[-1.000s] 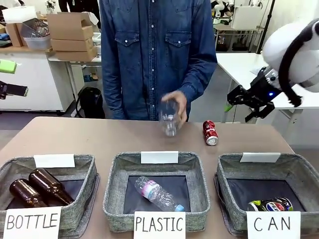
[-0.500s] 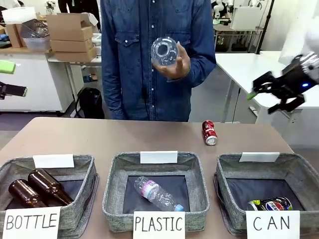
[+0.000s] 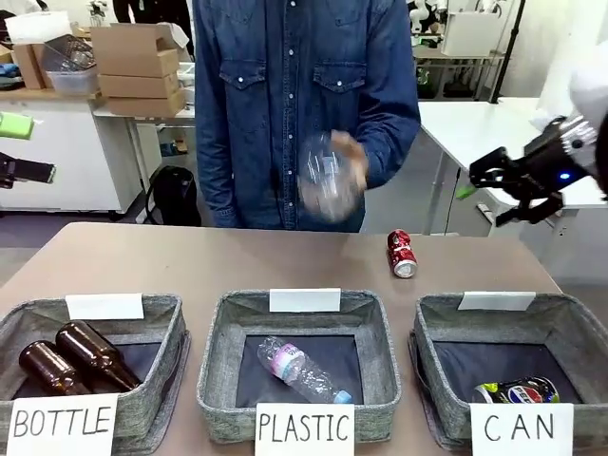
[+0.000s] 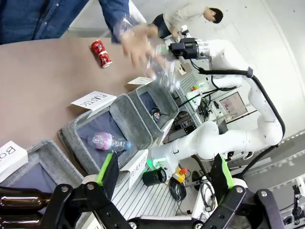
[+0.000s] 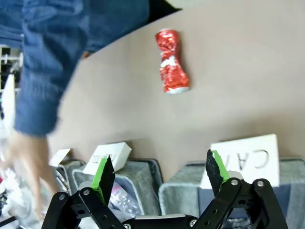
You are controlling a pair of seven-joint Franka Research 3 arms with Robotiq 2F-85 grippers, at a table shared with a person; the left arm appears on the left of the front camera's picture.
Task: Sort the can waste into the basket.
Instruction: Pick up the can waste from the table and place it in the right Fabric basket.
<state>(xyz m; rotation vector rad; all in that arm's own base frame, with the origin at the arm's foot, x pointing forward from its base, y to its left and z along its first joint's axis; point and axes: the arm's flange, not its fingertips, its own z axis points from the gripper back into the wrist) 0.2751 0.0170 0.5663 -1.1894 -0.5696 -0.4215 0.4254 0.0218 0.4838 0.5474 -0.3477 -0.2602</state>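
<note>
A dented red can [image 3: 402, 254] [image 4: 100, 52] [image 5: 171, 67] lies on its side on the brown table, just right of centre near the person. A silver and dark can [image 3: 518, 390] lies inside the grey basket labelled "CAN" [image 3: 425, 328] [image 4: 167, 101] [image 5: 183, 202] at the front right. My right gripper [image 3: 486, 196] [image 5: 159, 168] hangs open in the air off the table's right side, above and to the right of the red can, holding nothing. My left gripper [image 4: 166, 166] [image 3: 19, 149] is open and empty at the far left edge, away from the cans.
The person at the far side waves a clear plastic bottle [image 3: 328, 180] in one blurred hand [image 4: 143, 43]. A "PLASTIC" basket [image 3: 214, 332] holds a clear bottle [image 3: 299, 369]. A "BOTTLE" basket [image 3: 171, 328] holds two brown bottles [image 3: 71, 359].
The person's hand lifted the clear bottle to chest height, then brought it lower. My right gripper drifted rightward, away from the table. The cans have not moved.
</note>
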